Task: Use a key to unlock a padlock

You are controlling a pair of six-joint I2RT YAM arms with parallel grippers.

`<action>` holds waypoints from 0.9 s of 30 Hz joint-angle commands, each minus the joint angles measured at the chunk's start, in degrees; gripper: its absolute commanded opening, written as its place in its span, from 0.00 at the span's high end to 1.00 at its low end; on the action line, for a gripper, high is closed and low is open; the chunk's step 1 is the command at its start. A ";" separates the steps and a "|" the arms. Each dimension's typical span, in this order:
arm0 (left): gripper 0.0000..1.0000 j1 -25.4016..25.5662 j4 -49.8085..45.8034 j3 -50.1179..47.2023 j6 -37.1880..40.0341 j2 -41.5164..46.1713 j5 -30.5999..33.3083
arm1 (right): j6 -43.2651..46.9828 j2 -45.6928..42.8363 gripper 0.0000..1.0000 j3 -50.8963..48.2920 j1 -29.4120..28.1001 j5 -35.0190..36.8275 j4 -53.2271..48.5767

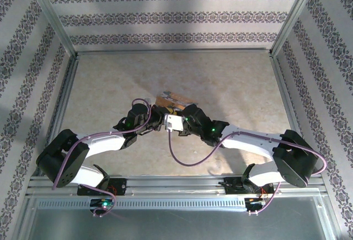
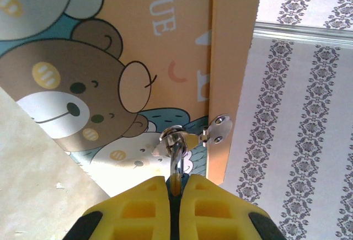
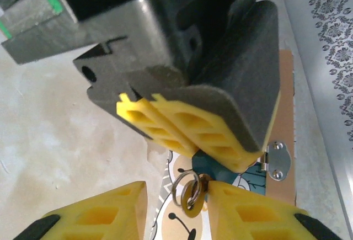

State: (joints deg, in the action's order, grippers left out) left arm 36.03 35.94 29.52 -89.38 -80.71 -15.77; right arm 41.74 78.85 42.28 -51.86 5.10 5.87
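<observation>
Two claws are meeting over the picture box (image 1: 167, 97) at mid-frame on the bench (image 1: 231, 80). In the left wrist view the left claw (image 2: 176, 180) is pinching its yellow fingers together on the padlock (image 2: 176, 160), a silvery piece hanging beside the box's hasp plate (image 2: 219, 129) at lower centre. The right claw (image 3: 177, 190) is holding its fingers apart along the bottom edge, with a key ring (image 3: 185, 187) and what looks like the brass key (image 3: 193, 208) dangling between them, seemingly ungripped. The key-insertion step appears to be in hand, though I cannot tell whether the key is seated. Next, the right claw is likely needing to close on the key and turn it while the left is steadying the lock.
</observation>
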 commanded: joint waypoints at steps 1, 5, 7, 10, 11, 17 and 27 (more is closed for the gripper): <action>1.00 1.01 2.11 1.20 -1.10 0.40 0.12 | -1.91 0.54 0.67 1.40 0.35 0.44 1.15; 1.00 0.97 2.62 1.40 -1.32 -0.06 -0.11 | -2.69 0.76 0.71 1.31 0.40 0.42 1.60; 1.00 0.97 2.77 1.48 -1.32 -0.20 -0.06 | -2.85 1.11 0.74 1.40 0.35 0.91 1.69; 1.00 0.97 2.75 1.66 -1.31 -0.22 -0.07 | -2.96 1.50 0.78 1.31 0.35 1.48 2.04; 1.00 0.97 2.74 1.76 -1.31 -0.25 0.02 | -2.97 1.70 0.79 1.31 0.40 1.58 2.13; 1.00 0.97 2.98 1.70 -1.32 -0.33 0.00 | -3.76 2.67 0.91 1.28 0.37 3.69 3.51; 1.00 1.15 3.15 1.90 -1.29 -0.49 0.20 | -5.19 3.37 1.00 0.79 0.35 5.60 5.47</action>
State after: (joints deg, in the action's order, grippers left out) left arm 36.01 35.92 29.52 -90.52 -81.17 -12.97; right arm 38.57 81.19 42.54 -51.88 8.40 9.69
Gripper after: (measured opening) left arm 0.073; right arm 0.051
